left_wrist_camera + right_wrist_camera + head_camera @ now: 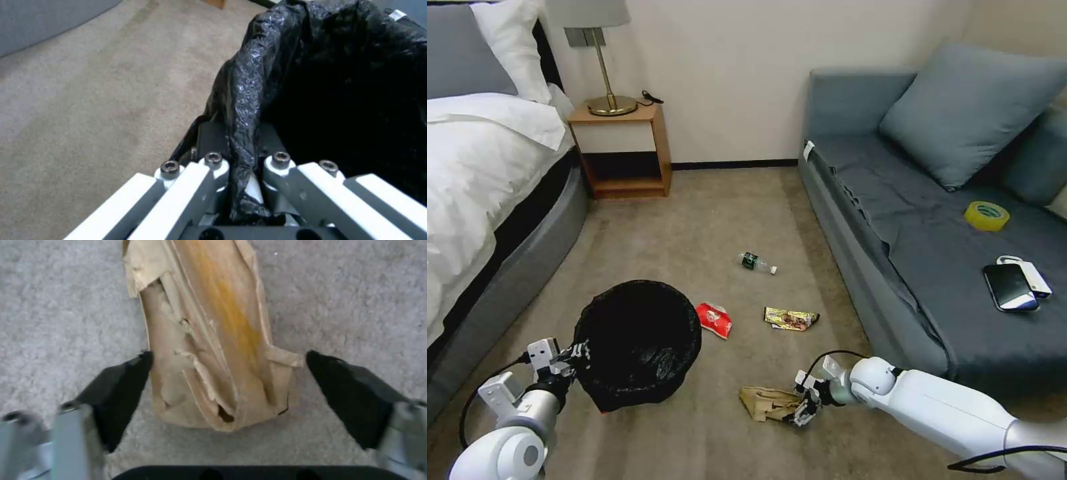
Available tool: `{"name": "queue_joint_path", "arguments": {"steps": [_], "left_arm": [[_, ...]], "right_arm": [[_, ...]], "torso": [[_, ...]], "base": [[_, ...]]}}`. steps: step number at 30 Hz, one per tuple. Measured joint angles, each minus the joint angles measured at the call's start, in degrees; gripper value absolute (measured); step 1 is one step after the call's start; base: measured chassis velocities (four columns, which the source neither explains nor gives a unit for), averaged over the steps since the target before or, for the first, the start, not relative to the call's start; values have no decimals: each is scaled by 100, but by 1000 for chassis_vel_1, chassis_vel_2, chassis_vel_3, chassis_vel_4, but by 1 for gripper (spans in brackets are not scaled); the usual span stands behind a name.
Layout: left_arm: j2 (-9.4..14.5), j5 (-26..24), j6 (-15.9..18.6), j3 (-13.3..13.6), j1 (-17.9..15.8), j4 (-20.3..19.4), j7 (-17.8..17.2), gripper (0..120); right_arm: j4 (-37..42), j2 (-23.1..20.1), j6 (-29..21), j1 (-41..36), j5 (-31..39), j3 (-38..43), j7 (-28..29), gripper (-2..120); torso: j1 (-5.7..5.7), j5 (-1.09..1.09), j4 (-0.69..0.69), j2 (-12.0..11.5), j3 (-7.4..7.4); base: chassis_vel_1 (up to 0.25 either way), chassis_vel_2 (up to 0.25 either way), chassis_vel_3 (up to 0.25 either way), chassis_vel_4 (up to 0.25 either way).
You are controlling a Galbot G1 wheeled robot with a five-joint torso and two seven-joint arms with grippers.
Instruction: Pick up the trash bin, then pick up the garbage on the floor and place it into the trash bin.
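Note:
The trash bin (pixel 639 343), round and lined with a crinkly black bag, is at lower left; my left gripper (pixel 575 355) is shut on its rim, the black liner (pixel 242 133) pinched between the fingers. A crumpled brown paper bag (pixel 768 403) lies flat on the carpet at lower centre. My right gripper (pixel 802 408) is low over it and open, its black pads (pixel 120 390) straddling the bag (pixel 213 340) on both sides. Farther off lie a red snack packet (pixel 715 319), a gold-brown wrapper (pixel 790 319) and a small clear bottle (pixel 756 262).
A grey sofa (pixel 894 253) runs along the right, carrying a yellow tape roll (pixel 986 215) and a black phone (pixel 1010 287). A bed (pixel 474 193) borders the left, with a wooden nightstand (pixel 624 150) and lamp behind. Open carpet lies between them.

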Motion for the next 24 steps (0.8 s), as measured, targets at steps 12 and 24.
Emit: {"name": "queue_joint_path", "arguments": {"steps": [12, 24], "left_arm": [[11, -22, -32, -45, 16, 29, 26, 4], [-51, -46, -3, -22, 82, -55, 3, 4]], "right_arm": [[-134, 76, 134, -107, -97, 47, 158, 42], [-93, 69, 349, -321, -166, 429, 345, 3]], "torso": [[0, 0, 0, 0, 0], [0, 0, 0, 0, 0]], "base": [[0, 0, 0, 0], [0, 0, 0, 0]]}}
